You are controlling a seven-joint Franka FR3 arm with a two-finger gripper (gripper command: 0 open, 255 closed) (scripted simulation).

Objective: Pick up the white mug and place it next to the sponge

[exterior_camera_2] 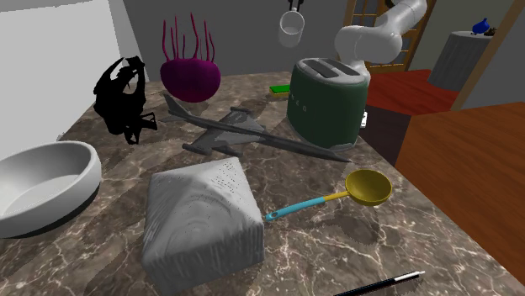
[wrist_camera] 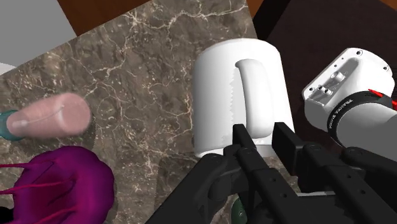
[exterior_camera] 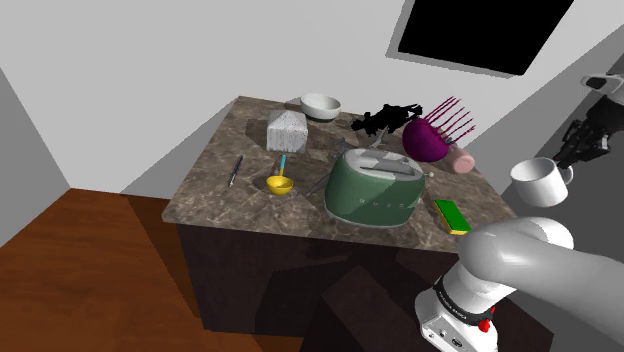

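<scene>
A white mug [exterior_camera: 538, 182] hangs in the air beyond the counter's edge at the shoulder view's right, above and to the right of the sponge. My black gripper [exterior_camera: 570, 165] is shut on its handle. In the wrist view the fingers [wrist_camera: 242, 137] clasp the mug's [wrist_camera: 216, 89] handle, with the marble counter [wrist_camera: 146, 76] below. The sponge [exterior_camera: 451, 215] is green with a yellow side and lies flat at the counter's near right corner, beside the toaster. In the second exterior view the mug [exterior_camera_2: 291, 29] hangs high behind the toaster, with the sponge [exterior_camera_2: 280, 89] below it.
A green toaster [exterior_camera: 372, 187] stands left of the sponge. Behind it are a purple spiked object [exterior_camera: 425, 140], a pink cylinder [exterior_camera: 463, 162], a black figure [exterior_camera: 385, 120] and a grey model plane [exterior_camera_2: 227, 130]. A yellow scoop [exterior_camera: 279, 185], grey block [exterior_camera: 287, 129], white bowl [exterior_camera: 321, 105] and pen [exterior_camera: 236, 170] lie further left.
</scene>
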